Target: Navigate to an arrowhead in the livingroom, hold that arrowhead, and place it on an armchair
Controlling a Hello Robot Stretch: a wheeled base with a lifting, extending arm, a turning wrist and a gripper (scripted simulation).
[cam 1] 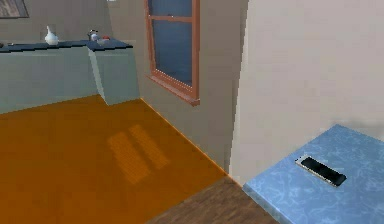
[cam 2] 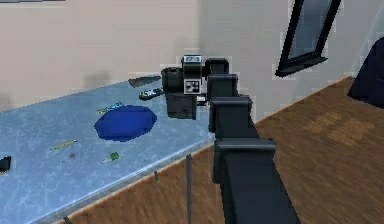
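Because the arm [cam 2: 240, 140] reaches out over the blue table [cam 2: 40, 125], I judge that the robot stands beside it to search for the arrowhead among the small things lying there. The gripper [cam 2: 172, 95] is near the table's far edge, with a dark flat thing [cam 2: 150, 93] just beside it, so you cannot tell whether it grips something or nothing. You cannot name the arrowhead with certainty. Near the round blue dish [cam 2: 125, 122] lie thin greenish slivers [cam 2: 65, 147], small and flat, and one of them may be it.
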